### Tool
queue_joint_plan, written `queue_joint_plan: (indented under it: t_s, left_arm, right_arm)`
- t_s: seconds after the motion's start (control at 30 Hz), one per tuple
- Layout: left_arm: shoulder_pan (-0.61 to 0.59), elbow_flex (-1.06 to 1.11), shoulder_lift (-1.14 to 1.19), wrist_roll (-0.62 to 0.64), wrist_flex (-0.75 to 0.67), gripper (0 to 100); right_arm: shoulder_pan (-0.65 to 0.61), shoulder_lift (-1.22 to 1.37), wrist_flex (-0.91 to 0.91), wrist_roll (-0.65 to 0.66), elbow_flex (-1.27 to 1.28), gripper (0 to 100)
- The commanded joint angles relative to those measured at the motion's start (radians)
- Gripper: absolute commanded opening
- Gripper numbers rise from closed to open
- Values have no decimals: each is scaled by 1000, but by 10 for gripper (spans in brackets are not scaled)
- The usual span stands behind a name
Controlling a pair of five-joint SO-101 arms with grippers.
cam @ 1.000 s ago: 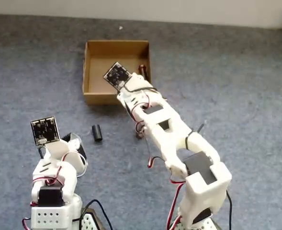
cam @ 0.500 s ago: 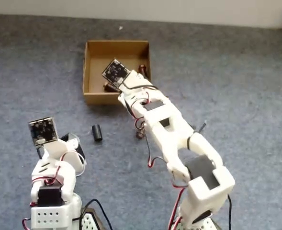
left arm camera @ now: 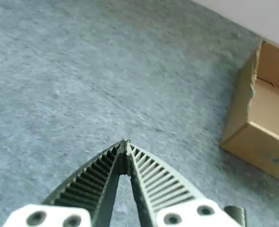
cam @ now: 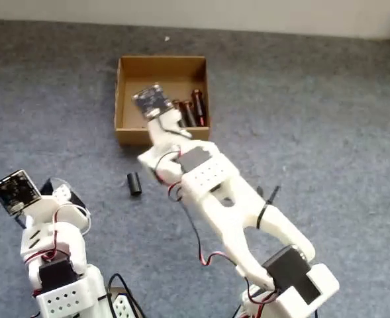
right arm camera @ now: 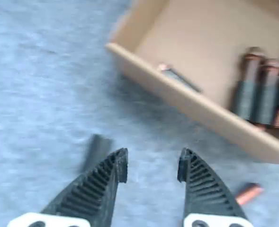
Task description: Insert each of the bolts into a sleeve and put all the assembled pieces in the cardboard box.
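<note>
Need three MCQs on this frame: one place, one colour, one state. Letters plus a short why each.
1. The loose sleeve lies: A on the carpet, outside the cardboard box; B inside it; C in a tool.
2. Its colour: A white; B black; C yellow.
3. The right tool is: A shut on the sleeve; B shut, empty; C open.
Key: A, carpet surrounds it; B, dark against the grey carpet; C, a gap shows between its fingers.

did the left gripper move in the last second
Yes: the left gripper swung leftward in the high view, away from the short black cylindrical sleeve, which stayed put on the grey carpet.
</note>
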Motion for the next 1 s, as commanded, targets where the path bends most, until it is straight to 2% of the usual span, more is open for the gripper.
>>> queue_joint_plan:
  t_s: [0.0,0.17,0.37,0.53,0.83,0.97]
  left_arm:
    - [-31,-22,-10,-6,-35,6]
    - [-31,-22,-10,-6,-35,6]
    - [-30,-22,-10,-6,-35,6]
    - [-28,-22,-10,-6,-35,6]
    - [-27,-19,-10,-6,-35,6]
    - [-27,-18,-10,-6,-35,6]
  right_arm:
    - [-87,-30,8,-77,-53,162]
    - [-131,130,24,-126,-139,162]
    - [-159,341,206,-127,-371,162]
    - [-162,463,275,-221,-515,162]
    - [-139,656,395,-230,-685,161]
    - [-130,722,467,-226,-768,74]
